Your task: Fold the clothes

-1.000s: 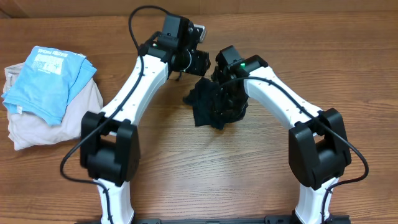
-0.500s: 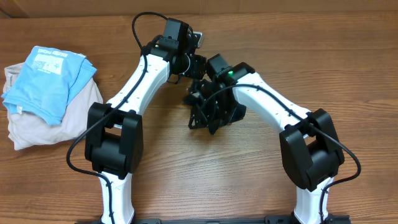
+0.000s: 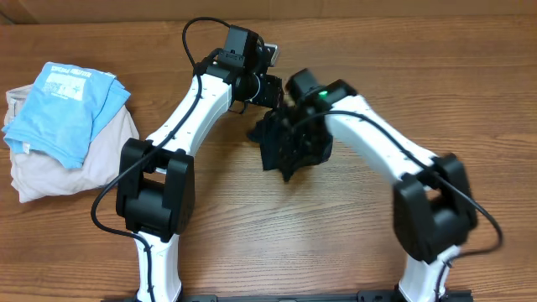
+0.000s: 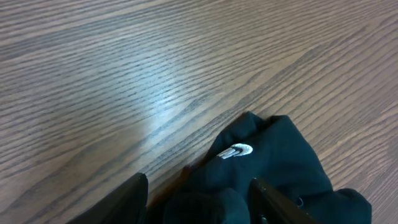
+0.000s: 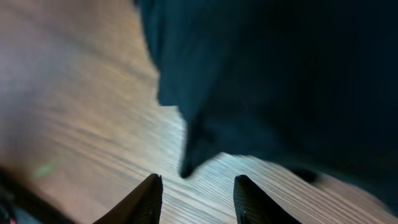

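A dark teal garment [image 3: 289, 144] lies crumpled on the wooden table at the centre. In the left wrist view it [image 4: 280, 155] shows a small white label. My left gripper [image 4: 198, 180] is open, its fingers on either side of a bunched fold at the garment's far edge; in the overhead view it [image 3: 273, 91] sits just behind the garment. My right gripper [image 5: 199, 178] is open and empty, with bare table between the fingers and the dark cloth [image 5: 280, 81] just ahead. That view is blurred. In the overhead view the right gripper [image 3: 295, 117] is over the garment's top.
A folded light blue shirt [image 3: 67, 105] lies on a beige garment [image 3: 84, 164] at the table's left edge. The table's far edge runs along the top of the overhead view.
The right arm swung left, then back to the right. The dark garment stayed nearly in place; only its front corner shifted slightly. The left arm barely moved.
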### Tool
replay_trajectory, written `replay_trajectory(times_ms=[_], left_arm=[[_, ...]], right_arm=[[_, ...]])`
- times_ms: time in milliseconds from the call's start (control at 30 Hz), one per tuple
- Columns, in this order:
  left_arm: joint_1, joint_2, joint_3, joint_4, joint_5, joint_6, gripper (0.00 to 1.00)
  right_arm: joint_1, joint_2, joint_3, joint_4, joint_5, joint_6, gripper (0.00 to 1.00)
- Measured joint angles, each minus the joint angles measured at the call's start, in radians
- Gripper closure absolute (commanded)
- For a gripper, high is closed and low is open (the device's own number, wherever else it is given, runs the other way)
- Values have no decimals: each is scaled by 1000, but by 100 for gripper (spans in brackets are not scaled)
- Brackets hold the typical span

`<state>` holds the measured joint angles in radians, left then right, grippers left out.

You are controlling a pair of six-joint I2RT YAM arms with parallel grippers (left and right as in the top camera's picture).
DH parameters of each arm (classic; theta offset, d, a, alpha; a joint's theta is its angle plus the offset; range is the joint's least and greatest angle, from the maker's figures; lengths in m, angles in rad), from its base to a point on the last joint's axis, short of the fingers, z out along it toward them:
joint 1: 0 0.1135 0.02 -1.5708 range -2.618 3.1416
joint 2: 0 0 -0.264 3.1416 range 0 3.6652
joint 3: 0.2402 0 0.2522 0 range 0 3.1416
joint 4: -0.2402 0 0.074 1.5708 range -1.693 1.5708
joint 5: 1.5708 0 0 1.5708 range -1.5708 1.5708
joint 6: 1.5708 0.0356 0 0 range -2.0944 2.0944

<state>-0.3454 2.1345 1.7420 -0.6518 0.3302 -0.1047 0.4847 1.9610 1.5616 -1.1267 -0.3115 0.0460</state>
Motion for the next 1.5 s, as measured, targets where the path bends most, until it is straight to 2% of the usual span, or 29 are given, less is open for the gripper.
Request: replay_trajectory(times_ms=[200, 433, 633, 800, 1000, 1233, 1367, 1500], left_arm=[[-7, 0, 0, -3, -12, 0, 46], [-45, 9, -8, -17, -56, 0, 47], [-61, 57, -10, -90, -82, 0, 53], [-61, 71, -16, -198, -222, -1, 56], [-40, 71, -18, -227, -391, -35, 50], [-6, 71, -18, -361, -394, -51, 51], [-6, 71, -19, -447, -391, -55, 60], [-6, 71, -19, -463, -391, -55, 60]], right_arm=[[-84, -147, 2, -21, 66, 27, 58], [-98, -153, 3, -36, 84, 33, 58], [-98, -153, 3, -37, 84, 33, 58], [-98, -153, 3, -37, 84, 32, 58], [-98, -153, 3, -37, 84, 32, 57], [-98, -153, 3, -37, 87, 34, 53], [-99, -153, 3, -38, 95, 35, 53], [-98, -153, 3, -50, 99, 36, 50]])
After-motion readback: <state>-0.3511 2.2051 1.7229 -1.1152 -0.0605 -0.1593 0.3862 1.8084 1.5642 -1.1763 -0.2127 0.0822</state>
